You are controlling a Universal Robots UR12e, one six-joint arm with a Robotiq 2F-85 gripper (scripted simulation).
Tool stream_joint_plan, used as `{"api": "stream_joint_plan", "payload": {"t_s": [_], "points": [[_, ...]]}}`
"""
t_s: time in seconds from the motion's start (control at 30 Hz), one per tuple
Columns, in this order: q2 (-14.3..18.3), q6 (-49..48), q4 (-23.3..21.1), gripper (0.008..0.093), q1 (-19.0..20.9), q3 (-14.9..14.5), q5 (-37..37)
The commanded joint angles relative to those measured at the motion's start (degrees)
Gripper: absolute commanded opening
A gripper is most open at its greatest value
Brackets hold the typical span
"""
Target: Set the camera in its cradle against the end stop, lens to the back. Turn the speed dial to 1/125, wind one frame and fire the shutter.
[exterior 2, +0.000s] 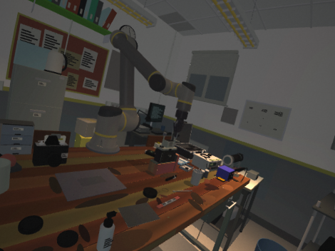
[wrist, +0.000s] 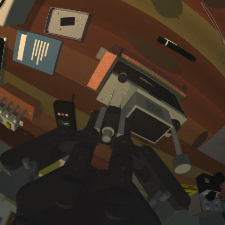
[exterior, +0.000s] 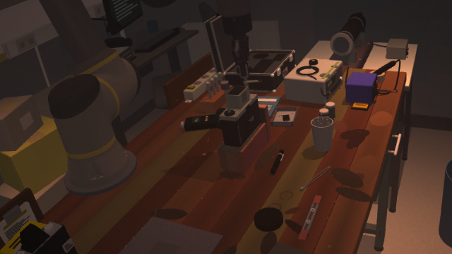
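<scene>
The cradle [exterior: 243, 150] is mostly covered by the camera [exterior: 240, 121] that stands upright in it at the middle of the bench, with only its reddish base and an orange padded end [wrist: 102, 70] showing. The wind lever [wrist: 107, 134], a small knobbed arm at one end of the camera's top plate, is gripped in my closed gripper [wrist: 108, 138], which comes down from above. The black speed dial [wrist: 175, 125] sits at the other end of the top plate, beside a long crank handle [wrist: 179, 154]. The raised viewfinder hood [exterior: 237, 96] stands between them.
A grey cup [exterior: 321, 133] stands right of the camera, with two small canisters [exterior: 327, 110] behind it. A black pen [exterior: 277, 161] lies near the cradle's front. A handheld meter [wrist: 64, 114], blue booklet [wrist: 37, 52] and small tray [wrist: 68, 23] lie behind. The open case [exterior: 265, 68] is farther back.
</scene>
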Motion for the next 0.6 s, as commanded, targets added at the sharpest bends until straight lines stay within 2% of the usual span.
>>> {"api": "stream_joint_plan", "payload": {"t_s": [0.0,0.57], "points": [[0.0,-0.4,0.0,0.0080,0.0,-0.1,0.0],[0.0,-6.6,0.0,0.0080,0.0,-0.1,0.0]]}}
